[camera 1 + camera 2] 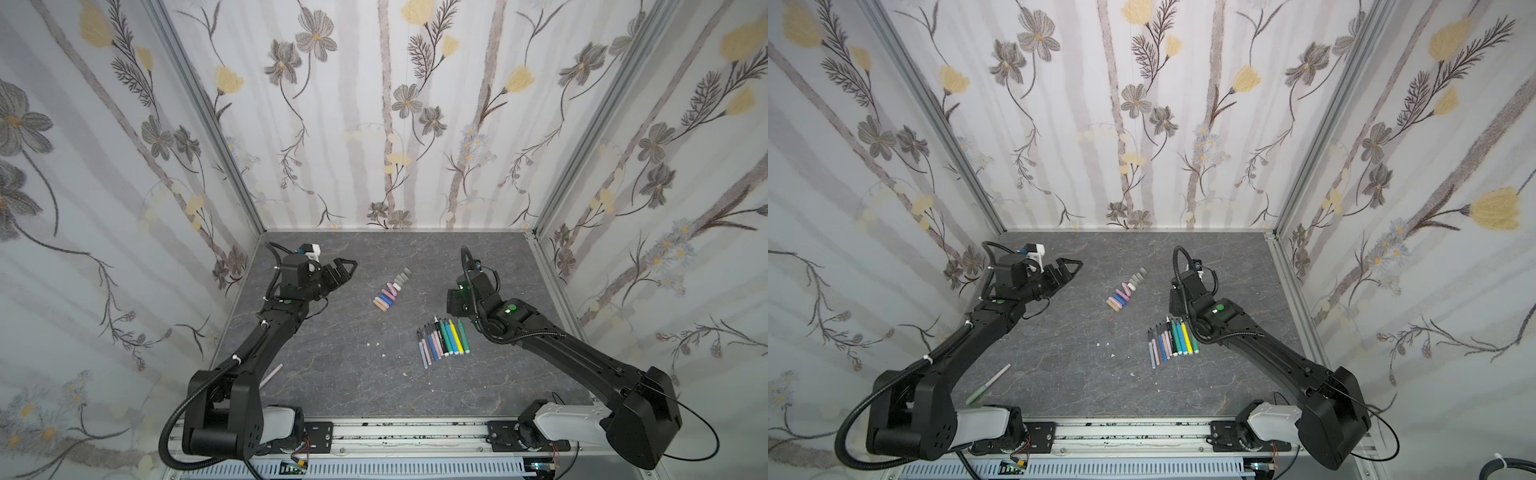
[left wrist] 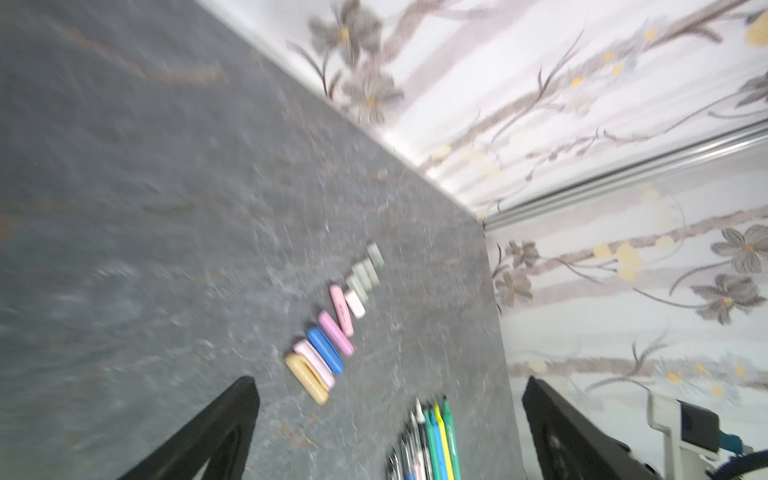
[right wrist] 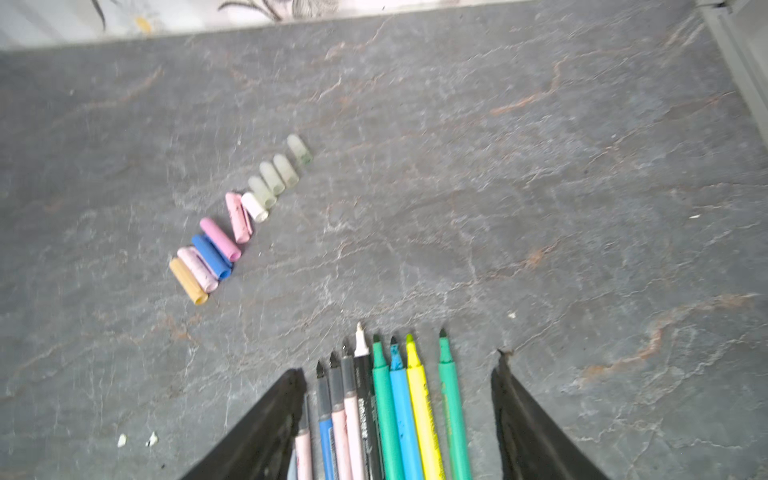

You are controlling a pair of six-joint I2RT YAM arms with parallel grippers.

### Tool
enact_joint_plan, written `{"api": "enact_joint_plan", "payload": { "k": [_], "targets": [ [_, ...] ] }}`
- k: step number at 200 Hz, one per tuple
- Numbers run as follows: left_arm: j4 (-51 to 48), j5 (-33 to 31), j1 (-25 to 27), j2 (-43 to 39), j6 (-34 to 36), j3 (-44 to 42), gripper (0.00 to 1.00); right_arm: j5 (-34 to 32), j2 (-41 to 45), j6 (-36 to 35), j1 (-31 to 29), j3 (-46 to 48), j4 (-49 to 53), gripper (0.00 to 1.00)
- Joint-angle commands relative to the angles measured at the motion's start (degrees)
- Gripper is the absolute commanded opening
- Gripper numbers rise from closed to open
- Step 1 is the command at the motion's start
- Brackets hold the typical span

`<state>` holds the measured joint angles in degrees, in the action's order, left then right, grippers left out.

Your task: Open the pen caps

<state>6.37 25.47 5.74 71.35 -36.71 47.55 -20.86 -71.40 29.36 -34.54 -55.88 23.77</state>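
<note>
Pen caps are lying in a slanted row near the middle of the dark grey, stone-look table. In both top views the row is running from 7 o'clock up to 1 o'clock. Tan, pink and blue ones are sitting side by side at the 7 o'clock end. Cloudy grey ones are sitting at the 1 o'clock end.

At 4 o'clock from the caps, the bare pens are lying side by side, tips pointing to 12 o'clock. Tiny white crumbs are dotting the table at 6 o'clock from the caps. A lone pen is lying at the table's 7 o'clock corner, beside my left arm.

I am holding my left gripper spread wide at 9 o'clock from the caps, gripping nothing. I am holding my right gripper spread apart over the pens, grabbing none.

Walls with grey and yellow flowers are standing on three sides, with metal posts in the corners. A silver rail is running along the 6 o'clock edge.
</note>
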Motion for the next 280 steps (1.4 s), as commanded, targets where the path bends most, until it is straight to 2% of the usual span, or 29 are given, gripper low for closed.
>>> {"api": "enact_joint_plan", "payload": {
  "k": [1,15,24,25,28,31,50,67,89,117,133,142,161,193,205,216,227,244,259,280],
  "targets": [
    [-4.6,-17.0,-1.2,-3.6,11.3,0.6,1.0,-1.8,2.0,-2.4,4.5,-0.8,-2.3,0.73],
    [0.9,-18.6,-1.7,-4.8,20.1,-3.3,1.0,-3.5,3.2,-3.4,7.9,-0.5,-3.1,0.76],
    [3.7,-21.6,-1.8,-5.5,22.6,-6.0,1.0,-4.6,4.1,-4.6,9.4,0.3,-4.1,0.81],
    [4.2,-22.0,-1.8,-5.5,22.8,-6.4,1.0,-4.8,4.1,-4.9,9.5,0.5,-4.4,0.82],
    [5.3,-23.1,-1.8,-5.8,23.2,-7.4,1.0,-5.1,4.6,-5.7,9.8,1.0,-5.3,0.97],
    [6.7,-24.0,-1.9,-6.1,23.6,-8.4,1.0,-5.4,5.0,-6.8,10.1,1.8,-6.4,1.0],
    [17.6,-27.1,-2.3,-7.7,25.8,-17.1,1.0,-9.3,8.8,-15.4,10.4,9.1,-16.2,1.0],
    [28.0,-27.4,-3.4,-7.3,26.7,-24.1,1.0,-15.0,12.8,-21.6,11.4,18.1,-27.1,1.0],
    [35.7,-29.4,-5.0,-4.5,25.5,-27.9,1.0,-13.5,16.8,-24.2,16.2,26.2,-38.5,1.0],
    [52.4,-31.2,-5.1,2.4,28.0,-33.5,1.0,-11.5,17.4,-26.9,21.3,37.0,-56.6,1.0],
    [59.8,-31.2,-5.2,7.4,29.0,-35.1,1.0,-10.0,15.6,-27.6,23.8,42.9,-68.3,1.0],
    [56.4,-30.6,-5.2,7.7,29.9,-33.5,1.0,-7.9,14.1,-27.1,25.4,45.4,-73.5,1.0],
    [62.8,-29.0,-5.3,9.5,32.5,-34.9,1.0,-3.0,9.3,-25.4,27.9,49.8,-85.2,1.0],
    [84.7,-28.5,-6.1,21.2,32.2,-39.8,1.0,2.3,-3.7,-27.6,28.7,52.3,-102.8,1.0],
    [77.4,-27.8,-6.3,18.5,32.2,-38.4,1.0,2.0,-8.3,-27.7,28.8,52.6,-108.1,1.0],
    [75.3,-27.7,-6.3,20.0,32.3,-35.9,1.0,1.5,-13.2,-27.4,28.9,51.9,-111.0,1.0],
    [69.0,-27.2,-6.3,19.1,32.5,-33.6,1.0,1.2,-16.6,-28.3,28.8,50.7,-114.6,1.0],
    [71.6,-27.1,-6.0,19.3,32.8,-34.7,1.0,1.8,-13.5,-27.0,29.2,45.1,-98.2,1.0],
    [71.0,-28.2,-6.0,19.3,32.3,-34.4,1.0,3.7,-15.4,-26.7,30.4,45.6,-102.1,1.0],
    [70.7,-27.9,-5.9,19.4,32.6,-34.1,1.0,3.9,-14.7,-26.0,30.8,44.7,-98.7,1.0]
  ]
}}
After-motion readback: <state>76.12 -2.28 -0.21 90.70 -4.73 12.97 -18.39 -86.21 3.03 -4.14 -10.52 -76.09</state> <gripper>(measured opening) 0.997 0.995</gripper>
